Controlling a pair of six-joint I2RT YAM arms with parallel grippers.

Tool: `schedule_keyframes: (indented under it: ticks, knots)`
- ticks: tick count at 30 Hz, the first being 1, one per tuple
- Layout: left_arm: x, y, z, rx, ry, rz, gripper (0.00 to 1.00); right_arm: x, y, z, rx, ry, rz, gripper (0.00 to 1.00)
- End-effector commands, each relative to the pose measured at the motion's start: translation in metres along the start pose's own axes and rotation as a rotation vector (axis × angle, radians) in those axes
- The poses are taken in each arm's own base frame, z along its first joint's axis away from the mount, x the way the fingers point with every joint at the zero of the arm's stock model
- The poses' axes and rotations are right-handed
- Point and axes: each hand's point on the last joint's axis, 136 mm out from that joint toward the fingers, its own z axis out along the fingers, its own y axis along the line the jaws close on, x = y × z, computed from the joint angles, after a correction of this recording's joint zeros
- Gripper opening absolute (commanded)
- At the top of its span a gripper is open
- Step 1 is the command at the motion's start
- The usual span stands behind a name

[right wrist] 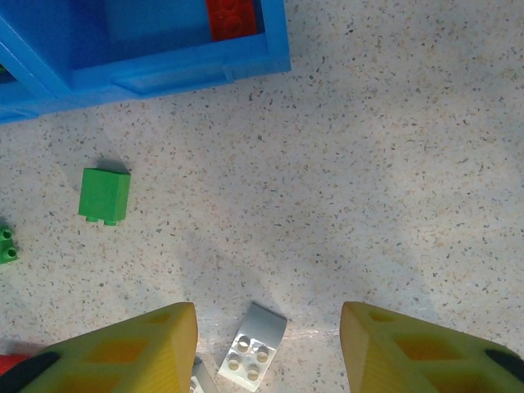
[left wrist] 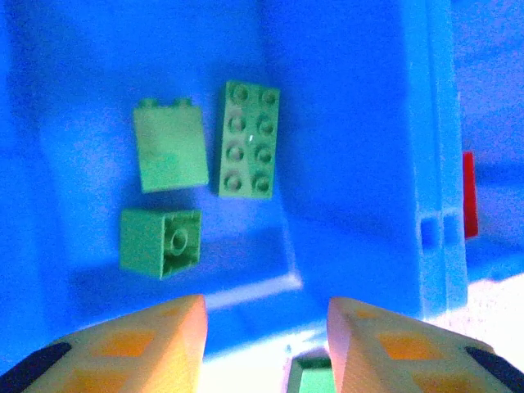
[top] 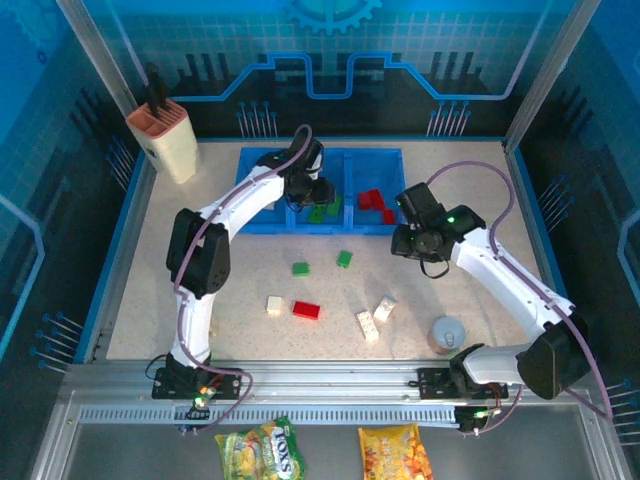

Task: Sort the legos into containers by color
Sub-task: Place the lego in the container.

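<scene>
Found the blue tray (top: 262, 226) at the far side of the worktop (top: 200, 300), with its three compartments side by side. Counted three green legos (left wrist: 248, 139) in the middle compartment: one flat with eight studs up, one on its side just beside it, and one small with a single stud showing, nearer to the claw. Saw red legos (top: 372, 200) in the right compartment.

Found the left claw (left wrist: 266, 344) hanging over the near part of the middle compartment, its fingers (left wrist: 147, 344) wide apart and clamped on nothing. Noticed a small green edge low between them; could not tell what it was.

Found the right claw (right wrist: 266, 327) above the bare worktop in front of the right compartment, fingers also apart, holding nothing. Saw a cream lego (right wrist: 254, 352) lying on the worktop below the gap, with a second cream piece just beside it.

Noted more pieces on the worktop, all apart from the tray: two loose green legos (top: 301, 268), one loose red lego (top: 306, 310) and a third cream lego (top: 274, 305) near the red one.

Saw a knife block (top: 165, 135) at the far left corner and a grey cup (top: 447, 335) near the right arm's base.
</scene>
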Motion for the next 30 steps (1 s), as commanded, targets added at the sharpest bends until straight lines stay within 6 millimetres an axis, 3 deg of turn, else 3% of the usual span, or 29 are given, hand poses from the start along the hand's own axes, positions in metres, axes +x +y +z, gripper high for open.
schedule_keyframes:
  ticks: [1, 7, 15, 24, 30]
  knots:
    - [0.020, 0.002, -0.021, 0.002, 0.025, 0.031, 0.44, 0.007, 0.001, 0.006, 0.003, 0.023, -0.024, 0.50]
    - [0.053, 0.018, -0.041, -0.039, 0.062, 0.030, 0.44, 0.011, 0.001, 0.013, 0.012, 0.037, -0.032, 0.50]
    - [0.113, 0.046, -0.057, -0.142, 0.136, 0.049, 0.46, 0.014, 0.005, 0.021, 0.013, 0.062, -0.051, 0.50]
    - [0.183, 0.083, -0.068, -0.265, 0.235, 0.048, 0.48, 0.017, 0.010, 0.027, 0.009, 0.081, -0.064, 0.50]
    - [0.216, 0.098, -0.067, -0.306, 0.283, 0.024, 0.49, 0.019, 0.010, 0.030, 0.012, 0.087, -0.065, 0.50]
